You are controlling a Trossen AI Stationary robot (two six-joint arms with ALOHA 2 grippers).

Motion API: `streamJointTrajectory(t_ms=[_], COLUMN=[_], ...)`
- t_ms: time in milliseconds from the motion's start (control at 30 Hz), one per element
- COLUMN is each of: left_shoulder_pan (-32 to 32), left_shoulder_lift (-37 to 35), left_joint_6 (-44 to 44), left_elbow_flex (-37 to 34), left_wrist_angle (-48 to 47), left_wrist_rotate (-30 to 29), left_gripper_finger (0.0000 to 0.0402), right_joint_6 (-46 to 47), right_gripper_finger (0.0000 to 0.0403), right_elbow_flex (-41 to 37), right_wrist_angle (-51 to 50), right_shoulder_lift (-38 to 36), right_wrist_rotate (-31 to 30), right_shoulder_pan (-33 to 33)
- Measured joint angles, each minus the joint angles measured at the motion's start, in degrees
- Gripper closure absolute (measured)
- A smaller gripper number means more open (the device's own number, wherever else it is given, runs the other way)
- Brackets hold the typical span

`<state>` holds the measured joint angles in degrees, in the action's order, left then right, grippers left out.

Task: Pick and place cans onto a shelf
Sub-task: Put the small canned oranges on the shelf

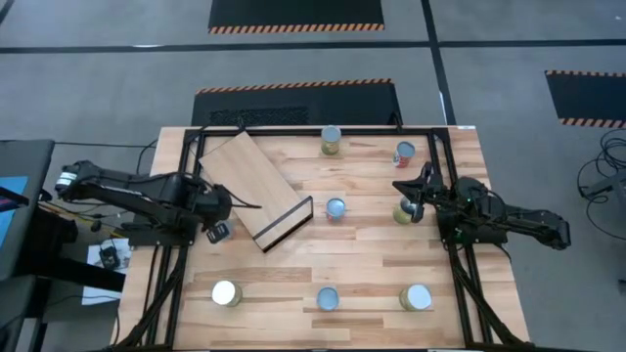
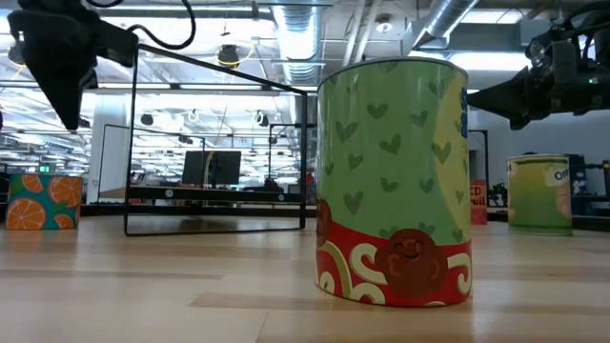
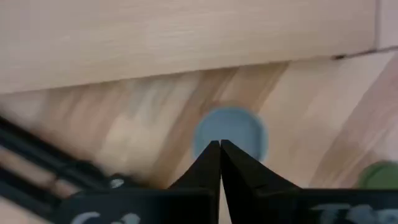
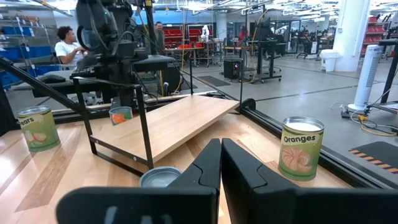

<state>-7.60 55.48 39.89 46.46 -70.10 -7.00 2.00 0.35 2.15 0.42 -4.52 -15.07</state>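
- Plywood shelf (image 1: 249,181) lying slantwise on the slatted surface (image 1: 372,259), black-framed open end toward the middle, board bare.
- Eight cans counted from above, all upright and all off the shelf: far-edge can (image 1: 331,140), red-sided can (image 1: 405,153), middle can (image 1: 335,207) just off the frame, greenish can (image 1: 404,211), one partly under the left end effector, and near-row cans (image 1: 328,298) in a line of three.
- Wide spacing between tins, probably so that fingers can come down around one without knocking its neighbour.
- Left end effector (image 1: 217,232) poised by the shelf's framed corner, fingers pressed together and gripping nothing. Round silver-blue lid visible just past the fingertips in the left wrist view; which can it belongs to, impossible to say.
- Right end effector (image 1: 416,194) just beside the greenish can, fingers drawn nearly together on empty air. No tin between them in the right wrist view, only the middle can's lid and the shelf beyond.
- Task judged barely begun, with nothing shelved and nothing in hand.
- Next move likely needing a parted grip first, since fingers this close cannot straddle a can.
- Risk: a sideways nudge tipping the greenish can or rolling it toward the surface's edge.
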Motion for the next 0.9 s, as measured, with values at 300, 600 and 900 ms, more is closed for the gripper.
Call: streamJointTrajectory(t_ms=[300,600,900], left_shoulder_pan=[-3.4,-5.4,-5.5], left_shoulder_lift=[0.0,0.0,0.0], left_joint_6=[4.5,6.3,3.3], left_elbow_flex=[-4.7,-8.9,-9.0], left_wrist_angle=[7.3,9.6,9.7], left_wrist_rotate=[3.7,3.6,3.3], left_gripper_finger=[0.0342,0.0281,0.0275], right_joint_6=[0.0,0.0,0.0], right_gripper_finger=[0.0365,0.0365,0.0365], right_elbow_flex=[0.0,0.0,0.0], right_wrist_angle=[0.0,0.0,0.0], right_shoulder_lift=[0.0,0.0,0.0], right_wrist_rotate=[0.0,0.0,0.0], right_shoulder_pan=[0.0,0.0,0.0])
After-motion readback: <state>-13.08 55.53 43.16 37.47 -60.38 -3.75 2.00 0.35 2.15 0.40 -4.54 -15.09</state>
